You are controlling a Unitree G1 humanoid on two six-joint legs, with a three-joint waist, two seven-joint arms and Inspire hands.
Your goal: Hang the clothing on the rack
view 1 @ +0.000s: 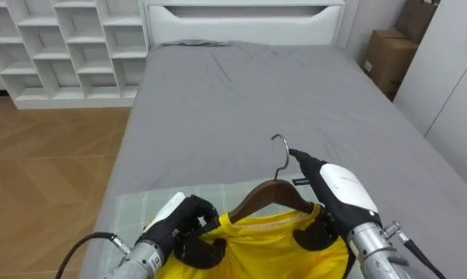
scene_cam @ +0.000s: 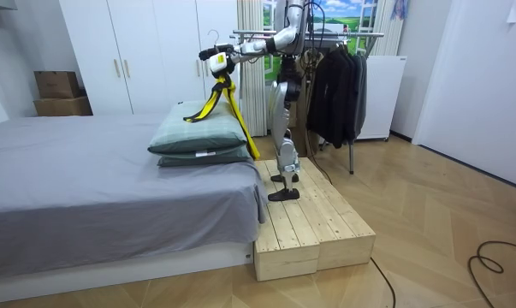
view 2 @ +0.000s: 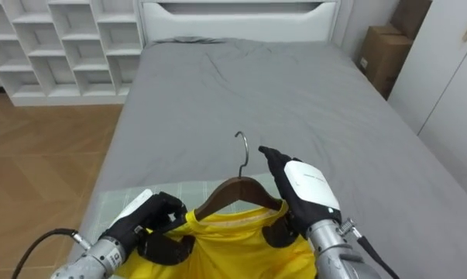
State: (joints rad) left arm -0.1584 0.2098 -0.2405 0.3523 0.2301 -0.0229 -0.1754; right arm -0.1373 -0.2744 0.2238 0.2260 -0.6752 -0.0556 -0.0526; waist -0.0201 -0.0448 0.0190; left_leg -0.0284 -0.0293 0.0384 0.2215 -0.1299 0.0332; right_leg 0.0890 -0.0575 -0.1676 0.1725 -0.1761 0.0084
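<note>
A grey bed (view 1: 256,101) with white headboard (view 1: 245,15) lies before me; white cubby shelves (view 1: 63,46) stand left on wooden floor (view 1: 47,155). Cardboard boxes (view 1: 388,58) sit right.

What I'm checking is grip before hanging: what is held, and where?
A yellow garment on a brown wooden hanger: the left robot hand grips its left end, the right robot hand is open at its right end.

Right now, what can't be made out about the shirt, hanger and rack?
The yellow shirt: lower part cut off by the eye views' bottom edge.
The brown wooden hanger: its ends lie under the shirt, the left hand and the right hand.
Right hand's palm: hidden beneath its own white back; too small in the room view.
The metal clothes rack: free rail space hidden behind the robot and dark garments.
</note>
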